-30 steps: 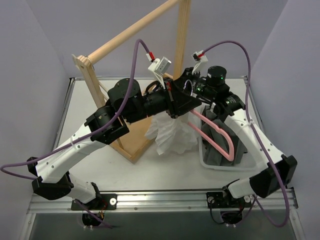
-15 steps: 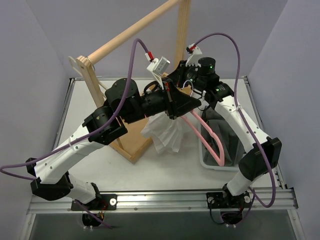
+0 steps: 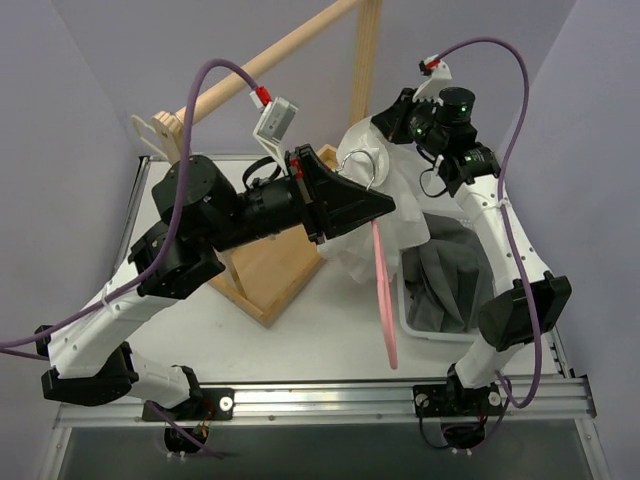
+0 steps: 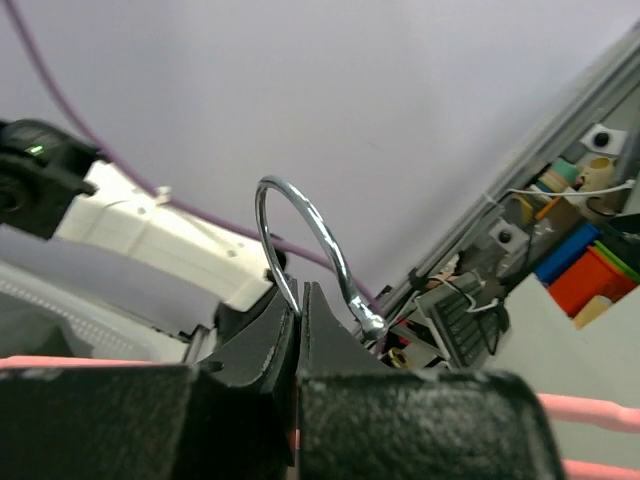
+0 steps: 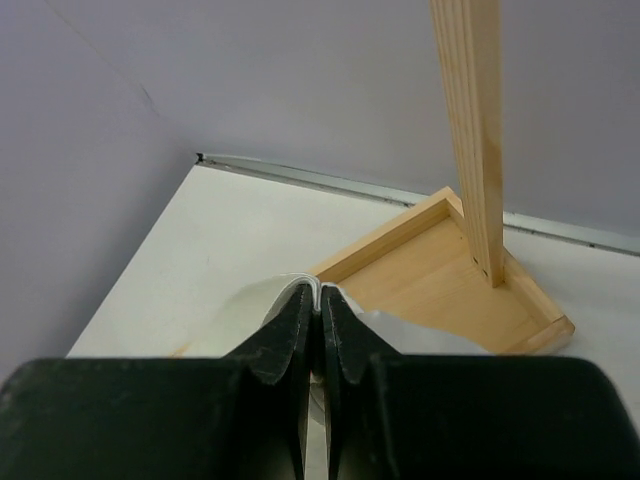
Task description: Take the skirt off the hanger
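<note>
The white skirt (image 3: pixel 390 195) hangs in the air between both arms, above the table. My right gripper (image 3: pixel 400 125) is shut on a fold of its upper edge; the pinched white fold (image 5: pixel 318 287) shows between the right fingertips. My left gripper (image 3: pixel 375 205) is shut on the metal hook (image 4: pixel 305 245) of the pink hanger (image 3: pixel 383 290), whose pink bar hangs down below the skirt toward the table front. The hook (image 3: pixel 365 165) stands against the white cloth. Where the skirt meets the hanger is hidden behind my left gripper.
A wooden rack (image 3: pixel 265 280) with a slanted rail (image 3: pixel 270 55) and an upright post (image 3: pixel 365 60) stands at the centre-left. A white bin (image 3: pixel 412 325) holding dark grey clothing (image 3: pixel 445 275) sits at the right, under the skirt.
Both grippers have risen. The right gripper has pulled the skirt up and to the right, spreading it out. The left gripper has swung the hanger so its pink bar points down toward the front.
</note>
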You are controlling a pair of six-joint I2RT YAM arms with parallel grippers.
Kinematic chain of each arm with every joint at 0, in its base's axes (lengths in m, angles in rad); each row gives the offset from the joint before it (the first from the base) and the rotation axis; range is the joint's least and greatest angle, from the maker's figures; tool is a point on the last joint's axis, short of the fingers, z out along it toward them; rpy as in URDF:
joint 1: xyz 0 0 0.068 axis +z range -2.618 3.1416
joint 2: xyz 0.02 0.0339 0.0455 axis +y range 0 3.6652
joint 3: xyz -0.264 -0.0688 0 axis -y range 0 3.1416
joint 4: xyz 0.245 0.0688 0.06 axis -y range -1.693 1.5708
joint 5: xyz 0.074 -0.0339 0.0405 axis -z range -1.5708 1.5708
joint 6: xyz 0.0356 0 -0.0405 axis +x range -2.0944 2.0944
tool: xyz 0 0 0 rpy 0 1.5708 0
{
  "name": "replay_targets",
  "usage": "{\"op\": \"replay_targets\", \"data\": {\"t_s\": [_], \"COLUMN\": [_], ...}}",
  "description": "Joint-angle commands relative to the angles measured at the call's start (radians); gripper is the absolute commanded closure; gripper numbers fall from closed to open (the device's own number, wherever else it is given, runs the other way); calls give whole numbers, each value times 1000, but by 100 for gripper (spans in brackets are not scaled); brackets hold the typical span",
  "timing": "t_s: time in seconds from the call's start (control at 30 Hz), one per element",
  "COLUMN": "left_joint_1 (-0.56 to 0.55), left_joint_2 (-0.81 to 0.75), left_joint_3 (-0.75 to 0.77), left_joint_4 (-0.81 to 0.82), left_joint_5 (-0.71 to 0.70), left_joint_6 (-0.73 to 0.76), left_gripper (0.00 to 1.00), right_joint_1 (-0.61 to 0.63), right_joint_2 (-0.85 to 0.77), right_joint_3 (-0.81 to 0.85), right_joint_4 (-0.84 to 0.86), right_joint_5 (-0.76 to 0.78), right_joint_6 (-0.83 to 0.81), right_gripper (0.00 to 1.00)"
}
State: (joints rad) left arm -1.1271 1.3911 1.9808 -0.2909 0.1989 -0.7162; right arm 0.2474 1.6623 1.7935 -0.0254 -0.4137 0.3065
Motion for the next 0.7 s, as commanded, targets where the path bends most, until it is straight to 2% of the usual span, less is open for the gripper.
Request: {"op": "replay_targets", "data": {"t_s": [0.0, 0.13, 0.23, 0.4, 0.67], "left_joint_1": [-13, -13, -13, -13, -13], "left_joint_2": [-12, 5, -3, -79, -63], "left_joint_3": [90, 145, 162, -1, -108], "left_joint_4": [38, 32, -7, -40, -180], "left_joint_5": [56, 65, 47, -32, -180], "left_joint_6": [-23, -17, 9, 50, 170], "left_gripper": [98, 98, 98, 98, 98], "right_joint_1": [15, -6, -33, -33, -33], "right_joint_2": [19, 36, 11, -61, -148], "right_joint_3": [-23, 27, 49, 148, 357], "right_joint_4": [38, -60, -59, -114, -277], "right_joint_5": [49, 110, 116, 98, 101], "right_joint_6": [-26, -93, -101, -109, -125], "right_gripper": [100, 100, 100, 100, 100]}}
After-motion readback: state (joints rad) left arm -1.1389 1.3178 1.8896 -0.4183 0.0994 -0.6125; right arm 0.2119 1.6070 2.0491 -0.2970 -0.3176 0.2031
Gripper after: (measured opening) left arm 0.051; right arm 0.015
